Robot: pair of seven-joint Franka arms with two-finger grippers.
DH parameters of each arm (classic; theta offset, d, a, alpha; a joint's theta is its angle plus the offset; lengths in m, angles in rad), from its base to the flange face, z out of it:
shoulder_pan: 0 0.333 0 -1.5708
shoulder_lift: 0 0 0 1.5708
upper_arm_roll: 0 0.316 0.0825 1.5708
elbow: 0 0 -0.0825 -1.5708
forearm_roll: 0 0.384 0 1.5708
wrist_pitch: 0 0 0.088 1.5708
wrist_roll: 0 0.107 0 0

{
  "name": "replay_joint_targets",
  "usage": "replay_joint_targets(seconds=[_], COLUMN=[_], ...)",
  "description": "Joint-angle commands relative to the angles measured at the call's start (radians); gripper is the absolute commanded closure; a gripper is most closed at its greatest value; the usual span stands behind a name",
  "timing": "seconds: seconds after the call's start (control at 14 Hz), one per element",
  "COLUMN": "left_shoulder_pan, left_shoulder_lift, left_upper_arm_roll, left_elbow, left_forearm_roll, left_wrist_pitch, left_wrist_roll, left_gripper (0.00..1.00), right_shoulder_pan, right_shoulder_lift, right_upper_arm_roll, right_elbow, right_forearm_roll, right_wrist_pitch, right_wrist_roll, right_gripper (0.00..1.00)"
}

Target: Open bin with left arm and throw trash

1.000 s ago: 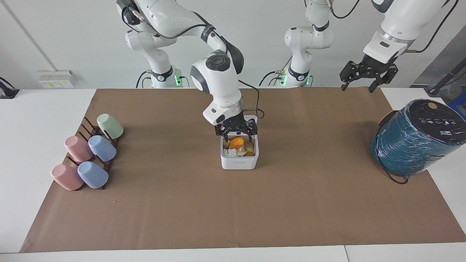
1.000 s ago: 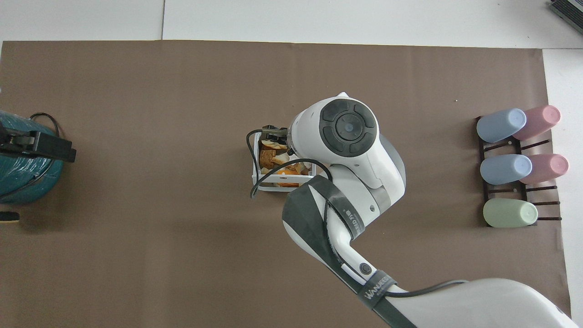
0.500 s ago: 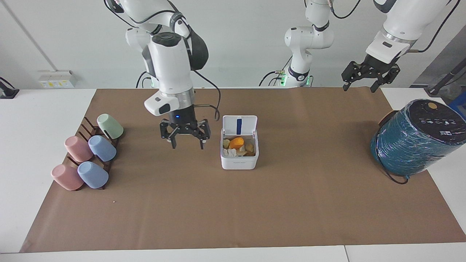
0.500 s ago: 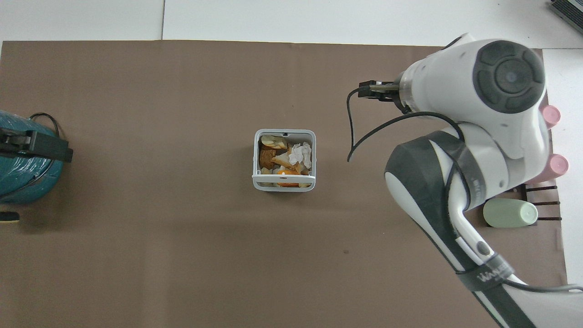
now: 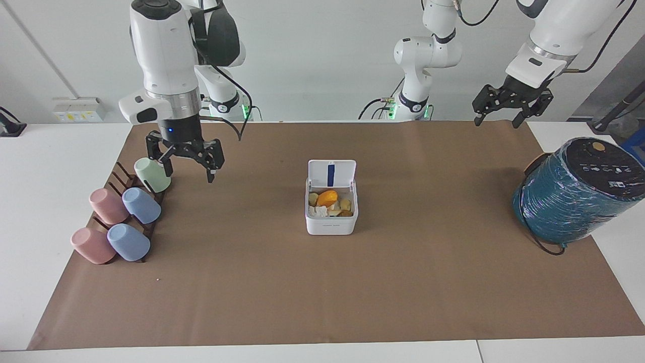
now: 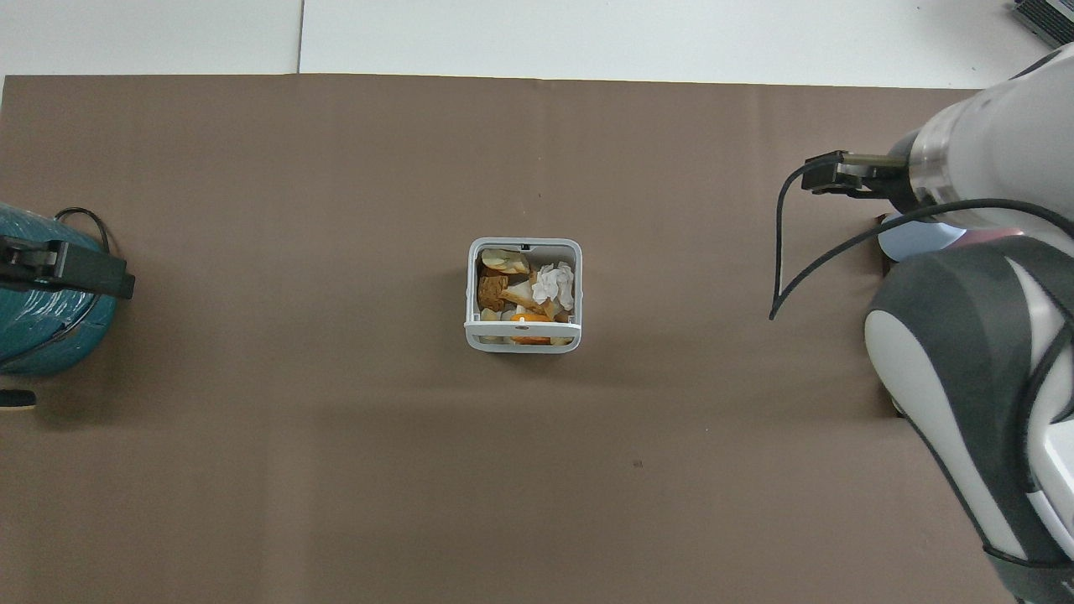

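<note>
From my seat the brown mat [image 5: 322, 292] lies bare around the bin [image 5: 331, 222] on every side, so I have room to come at it from either arm's end or from above. Its lid [image 5: 331, 173] stands upright on the edge nearer the robots and blocks a low approach from there. The cup rack [image 5: 121, 217] crowds the right arm's end, with my right gripper [image 5: 185, 160] hanging over the mat between the bin and the rack. The teal cylinder [image 5: 579, 189] fills the left arm's end; my left gripper [image 5: 510, 106] hangs above that corner of the bench.
</note>
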Motion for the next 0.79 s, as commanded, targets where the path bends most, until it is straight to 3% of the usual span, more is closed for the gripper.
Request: replay_joint_targets(seconds=[0.0,0.29,0.71], left_shoulder_pan=[0.009,0.009,0.009], left_shoulder_lift=[-0.033,-0.033,-0.033], left_upper_arm_roll=[-0.008,-0.008,-0.008], left_elbow=[-0.036,-0.036,-0.036], left_forearm_roll=[0.015,0.015,0.016], left_wrist_pitch=[-0.004,-0.004,-0.004], left_wrist_roll=[0.001,0.001,0.001], left_gripper=[0.00,0.00,0.00], right_shoulder_pan=[0.012,0.000,0.009], right_shoulder_lift=[-0.052,-0.116,-0.142], right_upper_arm_roll=[-0.128,-0.225,-0.233], right_elbow=[-0.014,-0.017,-0.057], right_forearm_roll=[0.119,0.127,0.113], right_wrist_pitch=[-0.069,-0.186,-0.238], right_wrist_roll=[-0.124,-0.327,-0.328], right_gripper=[0.00,0.00,0.00])
